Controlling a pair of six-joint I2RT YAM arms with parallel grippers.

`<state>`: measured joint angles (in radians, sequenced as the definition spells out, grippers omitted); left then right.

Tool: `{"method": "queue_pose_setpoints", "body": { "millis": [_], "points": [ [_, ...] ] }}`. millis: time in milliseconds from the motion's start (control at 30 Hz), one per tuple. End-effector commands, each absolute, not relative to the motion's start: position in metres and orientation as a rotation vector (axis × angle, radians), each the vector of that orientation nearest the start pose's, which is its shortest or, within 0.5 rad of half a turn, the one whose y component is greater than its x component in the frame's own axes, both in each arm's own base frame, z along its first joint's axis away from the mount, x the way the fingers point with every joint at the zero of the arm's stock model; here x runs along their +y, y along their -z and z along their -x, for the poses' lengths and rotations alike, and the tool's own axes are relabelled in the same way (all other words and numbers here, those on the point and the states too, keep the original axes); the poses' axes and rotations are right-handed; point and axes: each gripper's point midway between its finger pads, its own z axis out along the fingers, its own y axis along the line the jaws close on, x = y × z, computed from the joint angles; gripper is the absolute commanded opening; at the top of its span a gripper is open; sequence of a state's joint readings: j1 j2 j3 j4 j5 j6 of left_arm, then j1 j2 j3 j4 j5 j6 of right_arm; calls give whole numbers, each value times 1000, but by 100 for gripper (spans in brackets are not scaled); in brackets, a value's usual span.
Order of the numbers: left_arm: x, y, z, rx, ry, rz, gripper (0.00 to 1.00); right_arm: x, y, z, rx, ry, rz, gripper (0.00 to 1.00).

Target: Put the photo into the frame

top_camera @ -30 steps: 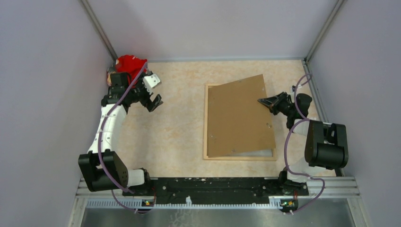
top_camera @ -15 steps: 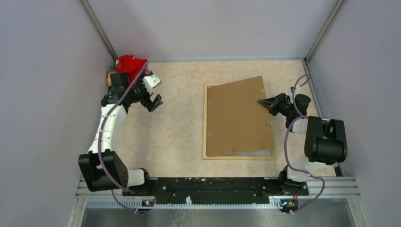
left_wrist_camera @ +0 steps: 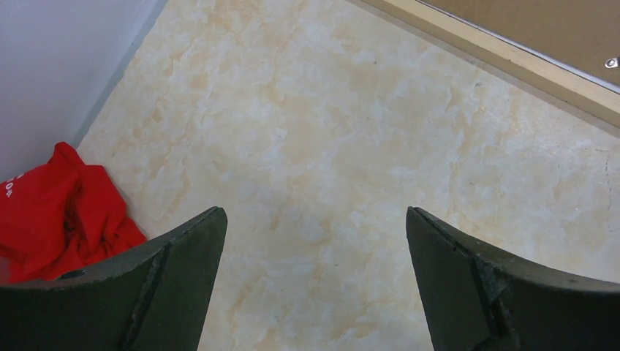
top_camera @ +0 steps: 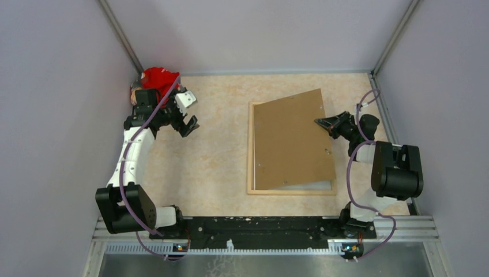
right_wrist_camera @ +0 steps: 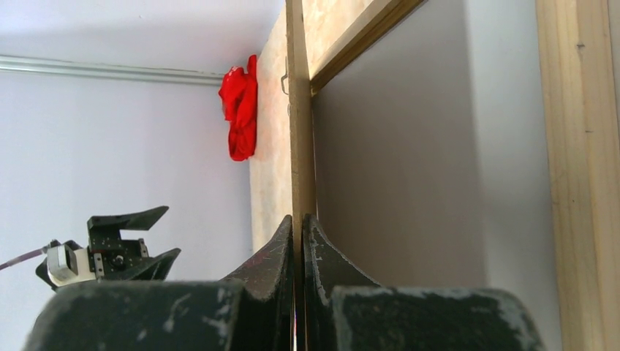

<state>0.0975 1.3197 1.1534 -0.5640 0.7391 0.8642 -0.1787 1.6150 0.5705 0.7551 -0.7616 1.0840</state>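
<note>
The light-wood frame (top_camera: pixel 250 151) lies flat right of the table's centre. A brown cardboard backing board (top_camera: pixel 291 141) lies skewed over it, its right edge raised. My right gripper (top_camera: pixel 318 122) is shut on that right edge, which runs up between my fingers in the right wrist view (right_wrist_camera: pixel 297 219). Under the raised board a pale grey-white surface (right_wrist_camera: pixel 409 146) fills the frame opening, and I cannot tell whether it is the pane or the photo's back. The photo's printed face is not visible. My left gripper (top_camera: pixel 189 124) is open and empty, over bare table to the frame's left (left_wrist_camera: pixel 314 219).
A crumpled red cloth (top_camera: pixel 160 77) lies in the far left corner, behind my left gripper, also in the left wrist view (left_wrist_camera: pixel 58 212). Grey walls close in the table on the left, far and right sides. The frame's right rail (right_wrist_camera: pixel 577 146) lies near the right wall.
My right gripper and the board edge it holds shifted slightly, down a touch and then up and away. The left arm has not moved.
</note>
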Motion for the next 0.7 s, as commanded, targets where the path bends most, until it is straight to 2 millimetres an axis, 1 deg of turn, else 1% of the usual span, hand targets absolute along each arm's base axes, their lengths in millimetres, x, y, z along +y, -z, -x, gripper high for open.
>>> {"method": "queue_pose_setpoints", "body": {
  "millis": [0,200,433,667],
  "points": [
    [-62,-218,-362,1772,290,-1122,99,80,-149,-403,1790,-1321,-597,0],
    [-65,-214,-361,1783,308,-1129,99,83,-140,-400,1786,-1344,-612,0],
    [-66,-212,-362,1786,309,-1137,99,95,-131,-396,1798,-1351,-613,0],
    [-68,-208,-361,1793,324,-1145,99,103,-123,-393,1831,-1292,-592,0]
  ]
}}
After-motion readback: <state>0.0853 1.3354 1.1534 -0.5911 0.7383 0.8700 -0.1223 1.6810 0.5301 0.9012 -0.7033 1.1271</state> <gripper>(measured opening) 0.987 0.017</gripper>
